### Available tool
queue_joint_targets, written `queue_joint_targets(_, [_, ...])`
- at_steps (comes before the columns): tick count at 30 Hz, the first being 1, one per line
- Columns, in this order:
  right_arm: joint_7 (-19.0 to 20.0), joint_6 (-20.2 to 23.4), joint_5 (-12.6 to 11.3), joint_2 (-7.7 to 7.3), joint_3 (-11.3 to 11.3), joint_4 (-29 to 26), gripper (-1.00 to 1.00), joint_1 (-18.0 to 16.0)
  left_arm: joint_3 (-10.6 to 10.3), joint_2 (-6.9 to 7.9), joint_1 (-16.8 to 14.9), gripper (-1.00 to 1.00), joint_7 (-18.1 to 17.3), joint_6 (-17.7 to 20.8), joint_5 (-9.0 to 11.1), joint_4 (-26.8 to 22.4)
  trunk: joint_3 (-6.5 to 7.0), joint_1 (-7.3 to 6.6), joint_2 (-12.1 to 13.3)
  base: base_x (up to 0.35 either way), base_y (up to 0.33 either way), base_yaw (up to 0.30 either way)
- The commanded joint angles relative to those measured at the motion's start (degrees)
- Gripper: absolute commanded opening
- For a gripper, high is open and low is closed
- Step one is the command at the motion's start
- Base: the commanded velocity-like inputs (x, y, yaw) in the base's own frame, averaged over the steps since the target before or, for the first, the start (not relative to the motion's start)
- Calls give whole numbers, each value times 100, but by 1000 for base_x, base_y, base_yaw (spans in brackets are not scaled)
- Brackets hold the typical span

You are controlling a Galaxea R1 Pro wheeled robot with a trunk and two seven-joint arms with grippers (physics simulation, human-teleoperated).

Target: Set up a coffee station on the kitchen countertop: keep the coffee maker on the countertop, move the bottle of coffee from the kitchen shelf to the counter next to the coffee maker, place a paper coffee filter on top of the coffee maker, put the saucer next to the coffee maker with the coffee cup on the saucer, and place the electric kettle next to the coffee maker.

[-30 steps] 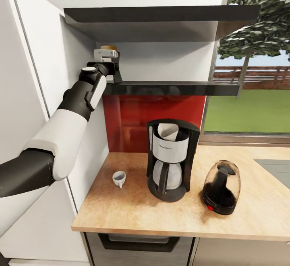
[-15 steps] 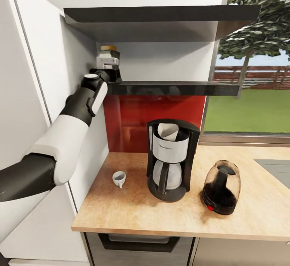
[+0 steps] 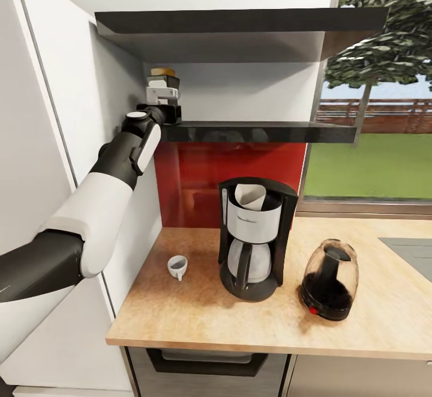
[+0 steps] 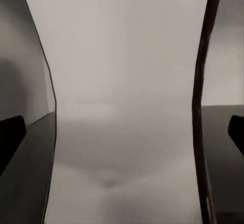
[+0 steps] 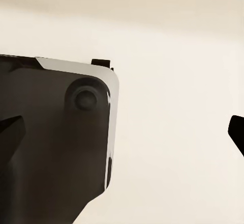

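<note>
Standing upright at the far left end of the shelf [image 3: 258,131], in the upper left of the frame, the coffee bottle [image 3: 162,80] keeps its long axis vertical, brown cap on top and pointing at the board above. I have my left pincer [image 3: 163,98] raised to it because it has to come down to the counter [image 3: 180,319] beside the coffee maker [image 3: 255,238]. My left wrist camera shows a pale rounded wall with a dark finger tip [image 4: 11,132] at each edge, so my jaws look wide and set either side of the bottle; I cannot tell whether they touch it. At centre, the coffee maker carries a paper filter [image 3: 251,196]; a cup [image 3: 177,266] stands upright to its left, a kettle [image 3: 330,280] stands right. My right pincer's [image 5: 122,132] dark tips sit far apart, holding nothing.
</note>
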Motion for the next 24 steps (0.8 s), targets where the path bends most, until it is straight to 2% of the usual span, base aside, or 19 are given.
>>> queue_joint_targets(1, [25, -20, -61, -2, 40, 6, 100, -2, -22, 3, -3, 100, 42, 27, 24, -4, -3, 2, -4, 0, 0, 0])
queue_joint_targets(7, [25, -20, -61, -2, 40, 6, 100, -2, -8, 3, -10, 100, 39, 30, 26, -10, -3, 2, -4, 0, 0, 0])
queue_joint_targets(8, [25, -20, -61, -2, 40, 6, 100, -2, -7, 3, -10, -100, 39, 30, 27, -12, -3, 2, -4, 0, 0, 0])
queue_joint_targets(24, [25, -20, -61, -2, 40, 6, 100, -2, 8, -7, -45, -100, 39, 30, 23, -19, -3, 2, -4, 0, 0, 0])
